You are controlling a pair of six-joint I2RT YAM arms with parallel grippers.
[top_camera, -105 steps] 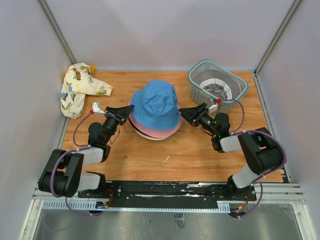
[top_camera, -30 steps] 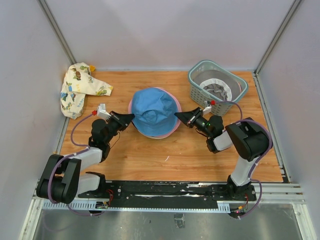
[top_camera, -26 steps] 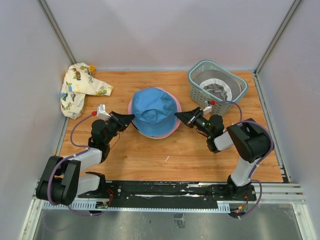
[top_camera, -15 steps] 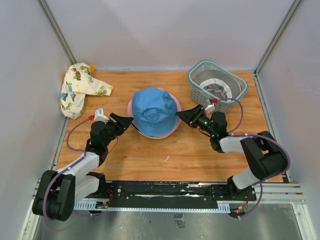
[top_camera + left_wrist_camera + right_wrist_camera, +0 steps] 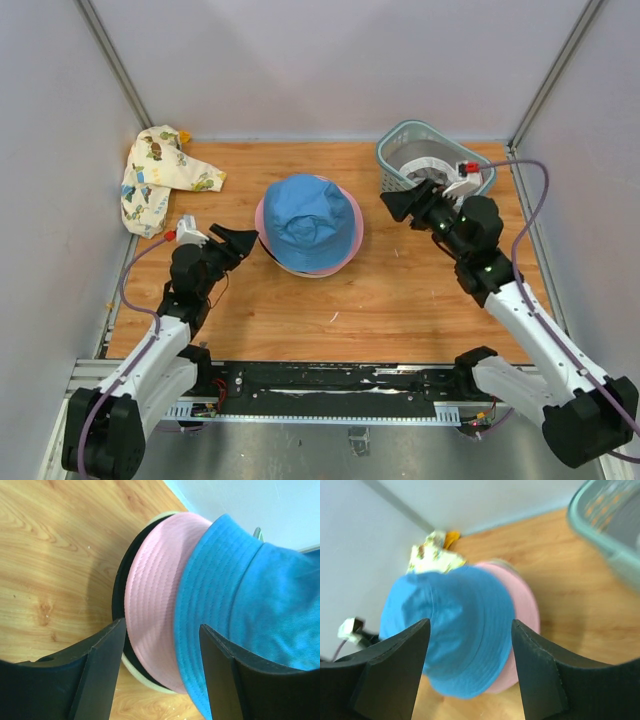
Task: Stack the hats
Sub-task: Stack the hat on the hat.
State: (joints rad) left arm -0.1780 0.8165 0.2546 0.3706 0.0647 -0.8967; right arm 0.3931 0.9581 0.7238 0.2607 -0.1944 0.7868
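1. Releasing is finished. A few seconds ago both grippers pinched opposite brim edges of the blue hat (image 5: 308,220); both now stand spread, with nothing between their fingers.
2. The left gripper (image 5: 243,243) has backed off to the near-left of the blue hat. It sits low, points at the brim and is clear of the fabric.
3. The right gripper (image 5: 392,206) has lifted and swung to the far right of the blue hat. It now hangs just beside the basket (image 5: 392,165).
4. The blue hat rests crown up on top of the pink hat (image 5: 345,262), whose brim shows around it. The left wrist view shows the edge of a black hat (image 5: 119,592) and of a cream hat (image 5: 137,677) beneath the pink one.
5. Judgement: this hat counts as stacked. The right arm's heading suggests the next pick is in the basket, where the contents appear to be a grey hat (image 5: 432,175), though the view is too small to be sure. A printed fabric (image 5: 155,180) lies well apart to the far left of the blue hat.
6. The surface is a light wooden table (image 5: 360,310), bare on the near side of the blue hat.
7. Plain pale walls (image 5: 330,60) close in three sides, with metal frame posts (image 5: 108,60) at the corners. A black mounting rail (image 5: 330,378) runs along the near edge.
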